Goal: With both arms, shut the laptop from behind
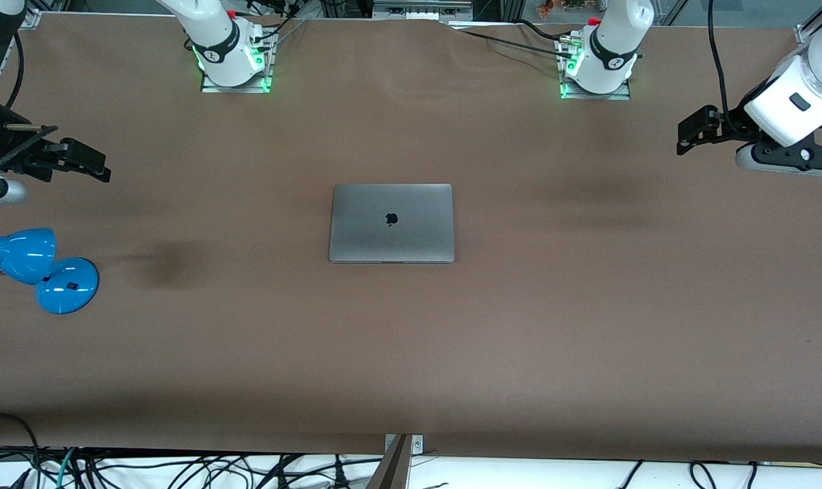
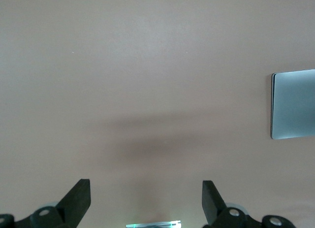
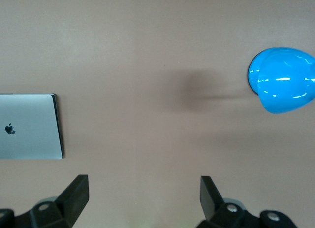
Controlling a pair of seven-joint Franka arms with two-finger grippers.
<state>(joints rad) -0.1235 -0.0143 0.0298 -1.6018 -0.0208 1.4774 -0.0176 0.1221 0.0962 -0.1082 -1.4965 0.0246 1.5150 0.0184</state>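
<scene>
The space-grey laptop [image 1: 391, 223] lies shut and flat in the middle of the brown table, lid up with the dark apple logo showing. It also shows in the left wrist view [image 2: 294, 105] and in the right wrist view [image 3: 29, 125]. My left gripper [image 1: 689, 134] hangs open and empty over bare table at the left arm's end, well apart from the laptop. Its fingers [image 2: 78, 198] stand wide apart. My right gripper [image 1: 88, 163] hangs open and empty over bare table at the right arm's end, also well apart from the laptop. Its fingers [image 3: 76, 196] stand wide apart.
A blue lamp [image 1: 37, 268] lies on the table at the right arm's end, nearer to the front camera than the right gripper; it also shows in the right wrist view [image 3: 282, 79]. Both arm bases [image 1: 234, 64] [image 1: 598, 68] stand along the table's back edge.
</scene>
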